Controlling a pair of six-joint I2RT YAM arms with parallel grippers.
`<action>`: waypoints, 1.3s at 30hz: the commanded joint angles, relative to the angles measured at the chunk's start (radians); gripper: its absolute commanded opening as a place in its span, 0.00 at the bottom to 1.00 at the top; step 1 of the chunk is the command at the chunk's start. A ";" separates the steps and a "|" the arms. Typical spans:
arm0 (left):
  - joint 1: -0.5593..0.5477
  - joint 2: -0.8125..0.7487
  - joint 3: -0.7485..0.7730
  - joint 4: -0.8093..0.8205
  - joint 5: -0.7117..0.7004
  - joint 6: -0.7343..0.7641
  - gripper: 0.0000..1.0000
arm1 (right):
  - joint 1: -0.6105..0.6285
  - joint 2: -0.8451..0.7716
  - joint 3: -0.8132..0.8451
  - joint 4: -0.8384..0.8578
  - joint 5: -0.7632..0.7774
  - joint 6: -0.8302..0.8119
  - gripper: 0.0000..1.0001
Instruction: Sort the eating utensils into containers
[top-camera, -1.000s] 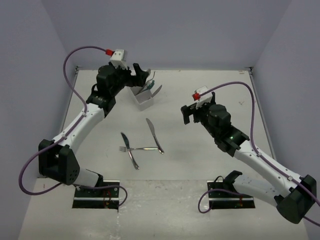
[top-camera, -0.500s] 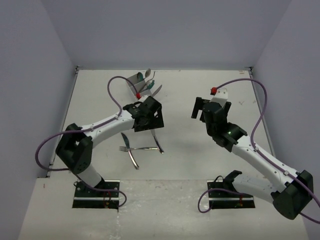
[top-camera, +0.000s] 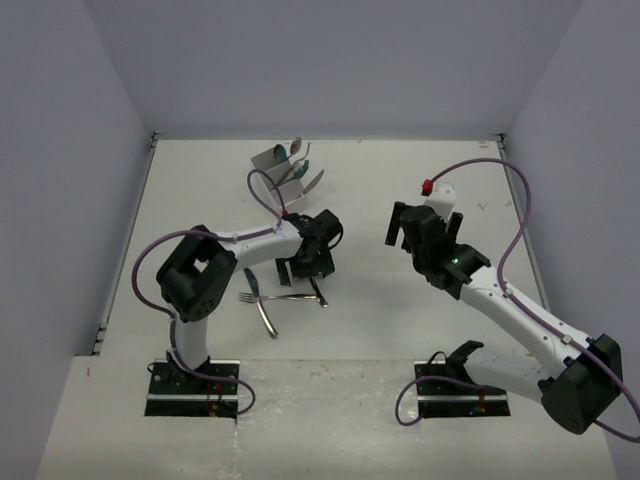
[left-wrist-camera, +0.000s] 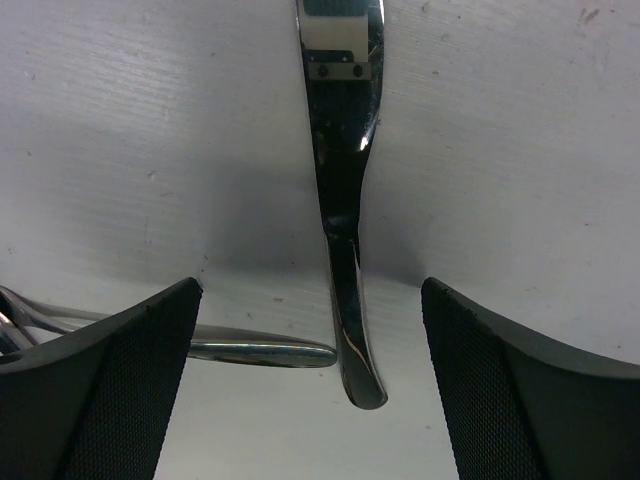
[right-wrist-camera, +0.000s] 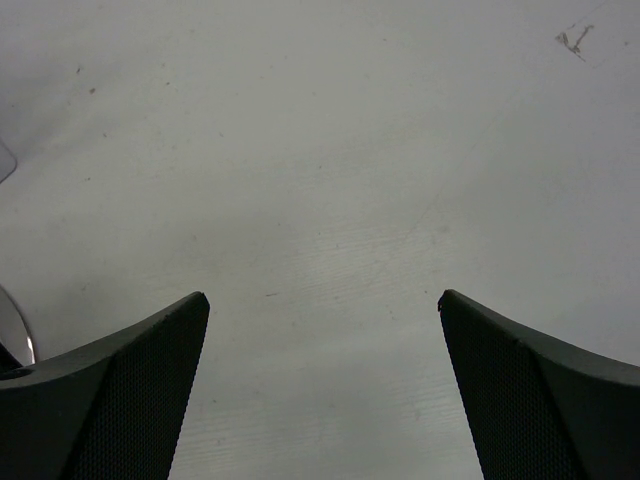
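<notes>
My left gripper (top-camera: 306, 263) hangs open low over the middle of the table. In the left wrist view a shiny silver knife (left-wrist-camera: 340, 200) lies lengthwise between its fingers (left-wrist-camera: 120, 380), handle end nearest, untouched. A silver fork's handle tip (left-wrist-camera: 265, 351) points in from the left. From above, the fork (top-camera: 272, 297) lies crosswise over another silver knife (top-camera: 262, 308). The white containers (top-camera: 270, 163) stand at the back with spoons and teal utensils (top-camera: 298, 172) sticking out. My right gripper (top-camera: 424, 222) is open over bare table, and the right wrist view shows nothing between its fingertips (right-wrist-camera: 150, 380).
Grey walls close the table on the left, back and right. A purple cable (top-camera: 262, 195) loops from the left wrist past the containers. The arm bases (top-camera: 195, 385) sit at the near edge. A small dark mark (right-wrist-camera: 572, 40) shows on the table.
My left arm swung back from the containers to the table's middle and lowered its open gripper over the knife. The right gripper shifted slightly right and down.
</notes>
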 joint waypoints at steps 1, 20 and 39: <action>-0.010 0.004 0.026 -0.030 -0.017 -0.097 0.91 | -0.005 0.007 0.034 -0.011 0.006 0.000 0.99; -0.027 0.091 -0.038 -0.039 -0.016 -0.178 0.18 | -0.018 0.013 0.014 -0.012 0.055 -0.007 0.99; -0.139 -0.090 -0.046 0.171 -0.270 0.095 0.00 | -0.022 0.022 0.011 -0.012 0.092 -0.004 0.99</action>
